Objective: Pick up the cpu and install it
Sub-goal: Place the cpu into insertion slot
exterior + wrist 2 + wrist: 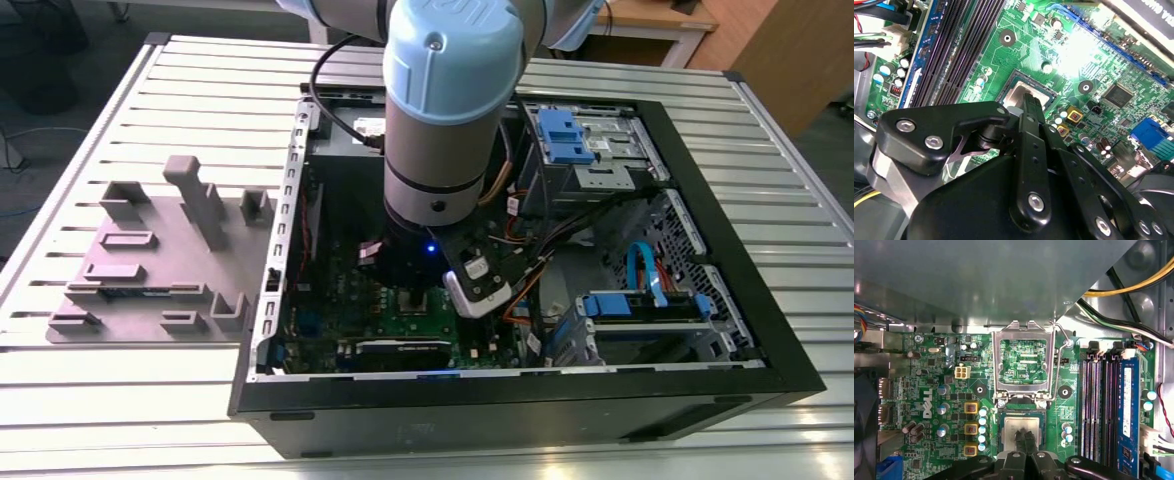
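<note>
A: Exterior view?
B: Arm [447,100] down inside the case [747,330] on the counter [200,80].
A: Second wrist view?
B: Pincer [1030,100] clenched, tips over the cpu [1016,95] (seated in its socket [1019,76]).
A: First wrist view?
B: Cpu [1013,429] lies flat, frame [998,365] raised.

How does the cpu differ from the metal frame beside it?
The cpu is a solid pale silver square; the metal frame is an open window showing green board. The cpu sits in the socket under the end effector; the frame lies swung open, clear of it. Both are squarish metal.
</note>
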You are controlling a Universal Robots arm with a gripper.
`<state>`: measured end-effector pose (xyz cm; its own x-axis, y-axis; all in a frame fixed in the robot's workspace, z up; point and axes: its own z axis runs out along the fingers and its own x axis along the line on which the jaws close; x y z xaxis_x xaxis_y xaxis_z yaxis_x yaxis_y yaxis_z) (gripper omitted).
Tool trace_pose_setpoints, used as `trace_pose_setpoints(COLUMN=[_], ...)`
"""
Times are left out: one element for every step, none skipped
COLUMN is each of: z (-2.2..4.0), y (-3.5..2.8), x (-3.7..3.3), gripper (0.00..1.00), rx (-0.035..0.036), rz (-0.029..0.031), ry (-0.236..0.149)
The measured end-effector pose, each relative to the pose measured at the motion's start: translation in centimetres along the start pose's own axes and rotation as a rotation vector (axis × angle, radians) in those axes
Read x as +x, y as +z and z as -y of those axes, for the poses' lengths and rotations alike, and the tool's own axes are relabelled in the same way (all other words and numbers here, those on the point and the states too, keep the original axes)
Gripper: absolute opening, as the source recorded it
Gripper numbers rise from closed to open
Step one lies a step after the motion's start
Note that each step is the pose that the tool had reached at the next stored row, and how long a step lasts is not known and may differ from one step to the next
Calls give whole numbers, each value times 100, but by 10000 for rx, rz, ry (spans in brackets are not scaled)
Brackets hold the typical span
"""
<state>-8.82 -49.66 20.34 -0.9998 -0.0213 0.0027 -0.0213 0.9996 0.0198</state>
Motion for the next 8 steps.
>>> trace_pose_setpoints(z=[0, 0, -1, -3, -4, -4, -4, -4], y=[0, 0, -2, -6, -8, -7, -7, -12], x=[0, 0, 0, 0, 0, 0, 0, 0], gripper=[11, 11, 11, 11, 11, 11, 11, 11], rx=[0, 1, 2, 4, 2, 0, 0, 0], rz=[0, 0, -1, -2, -1, 0, 1, 1], ry=[2, 3, 4, 4, 5, 6, 6, 6])
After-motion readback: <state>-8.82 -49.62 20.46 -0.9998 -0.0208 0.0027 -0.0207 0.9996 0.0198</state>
